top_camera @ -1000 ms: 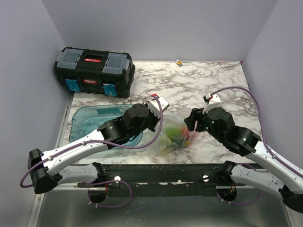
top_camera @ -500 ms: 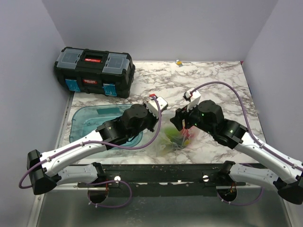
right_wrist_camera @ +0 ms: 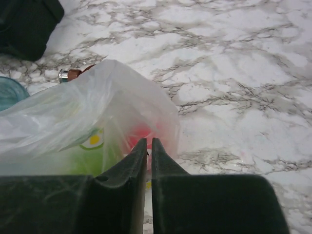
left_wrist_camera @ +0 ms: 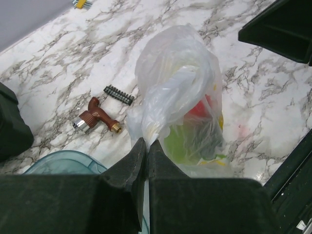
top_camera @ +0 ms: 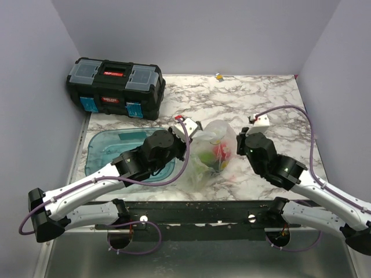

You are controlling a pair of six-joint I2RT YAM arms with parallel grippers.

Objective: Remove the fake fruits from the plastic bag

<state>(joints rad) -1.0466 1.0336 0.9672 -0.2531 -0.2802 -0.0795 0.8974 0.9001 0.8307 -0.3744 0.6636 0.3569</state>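
Three walls (top_camera: 191, 35) box in the table (top_camera: 261, 98), and most of the free marble is back right. The toolbox (top_camera: 116, 87) sits back left, with the blue tray (top_camera: 107, 152) in front of it. The bag (top_camera: 210, 168) is mid-table near the front edge with the fruits (top_camera: 220, 150) inside, red and green showing. The left gripper (left_wrist_camera: 147, 143) is clamped on its left side and the right gripper (right_wrist_camera: 148, 140) is shut beside the bag, not holding it.

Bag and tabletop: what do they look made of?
The thin clear crinkly bag looks like soft plastic film: see-through, wrinkled, glossy highlights. The white grey-veined tabletop looks like marble or marble-print laminate, smooth; can't tell which.
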